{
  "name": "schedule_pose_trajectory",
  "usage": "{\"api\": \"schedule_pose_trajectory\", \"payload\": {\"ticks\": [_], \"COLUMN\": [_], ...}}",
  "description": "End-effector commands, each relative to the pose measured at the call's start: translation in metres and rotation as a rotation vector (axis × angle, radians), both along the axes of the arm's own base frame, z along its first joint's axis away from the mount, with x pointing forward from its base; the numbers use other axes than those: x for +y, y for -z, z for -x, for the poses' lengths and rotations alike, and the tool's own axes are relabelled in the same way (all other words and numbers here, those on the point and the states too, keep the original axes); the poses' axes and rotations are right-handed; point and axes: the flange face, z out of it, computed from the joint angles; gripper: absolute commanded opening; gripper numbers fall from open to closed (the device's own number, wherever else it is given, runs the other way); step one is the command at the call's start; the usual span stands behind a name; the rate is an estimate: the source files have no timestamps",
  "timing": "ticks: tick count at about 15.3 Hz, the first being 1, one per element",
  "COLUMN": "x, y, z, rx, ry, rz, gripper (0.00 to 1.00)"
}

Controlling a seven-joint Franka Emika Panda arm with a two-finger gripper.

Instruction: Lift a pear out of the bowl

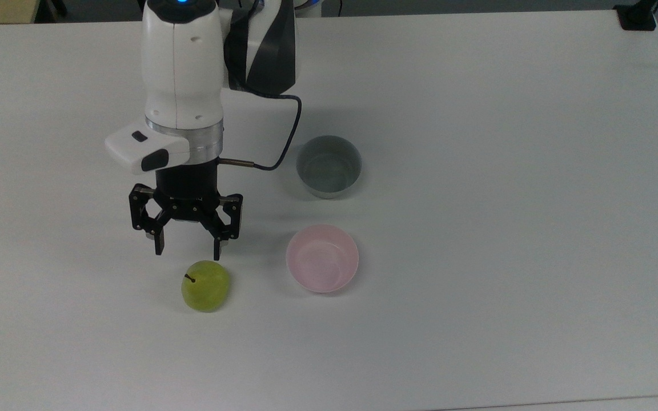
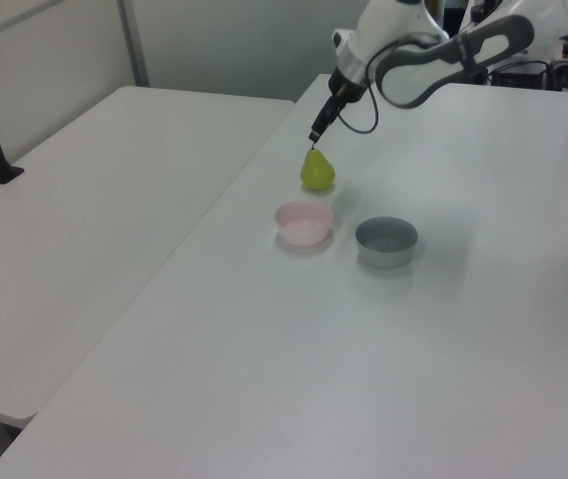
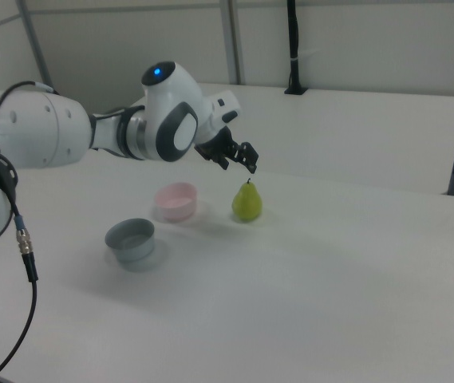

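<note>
From my station, arm (image 1: 180, 63) cut off by the top view's upper edge, tabletop (image 1: 477, 228) running past the top view's edges, gripper (image 2: 314, 136) too small in the left view to read its fingers, arm's base beyond the right view's left edge

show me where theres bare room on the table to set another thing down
In the top view, the table is bare all along the right of the grey bowl and pink bowl, and along the bottom edge below the pear. It is crowded around the pear, with the open pincer just above it, and between the two bowls.
</note>
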Motion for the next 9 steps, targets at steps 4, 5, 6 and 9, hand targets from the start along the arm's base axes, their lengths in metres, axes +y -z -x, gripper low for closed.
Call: {"api": "schedule_pose_trajectory", "payload": {"ticks": [4, 5, 6, 9], "x": [0.021, 0.03, 0.035, 0.047], "y": [-0.071, -0.08, -0.089, -0.107], "z": [0.039, 0.045, 0.05, 0.071], "rx": [0.129, 0.148, 0.165, 0.264], "ry": [0.034, 0.024, 0.02, 0.013], "rz": [-0.03, -0.028, -0.028, -0.025], "gripper": [0.99, 0.99, 0.99, 1.0]}}
